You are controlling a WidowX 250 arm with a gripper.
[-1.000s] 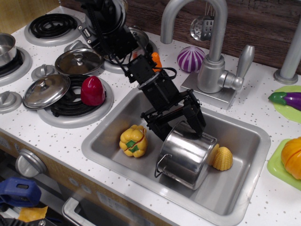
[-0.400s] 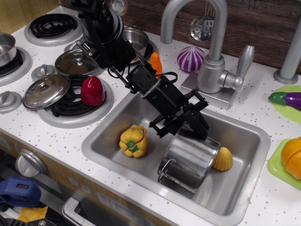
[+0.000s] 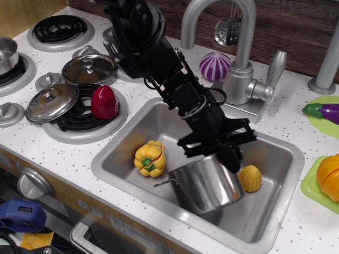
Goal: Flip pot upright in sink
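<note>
The shiny steel pot (image 3: 204, 186) is in the sink (image 3: 267, 159), near its front wall, tilted with its top end toward the gripper. One thin wire handle (image 3: 163, 182) sticks out to the left. My black gripper (image 3: 221, 154) reaches down from the back left and is shut on the pot's upper far edge. The fingers hide that edge, so I cannot see the pot's opening. The pot's lower side seems to rest on or just above the sink floor.
A yellow toy pepper (image 3: 150, 159) lies left of the pot and a yellow corn piece (image 3: 250, 178) touches its right side. The faucet (image 3: 238, 69) stands behind the sink. Two domed lids (image 3: 52, 102) and a red toy (image 3: 104, 101) sit on the stove at left.
The gripper has swung right and turned, rotating the pot with it. The pot's handle now points left and the pot has shifted toward the sink's front wall.
</note>
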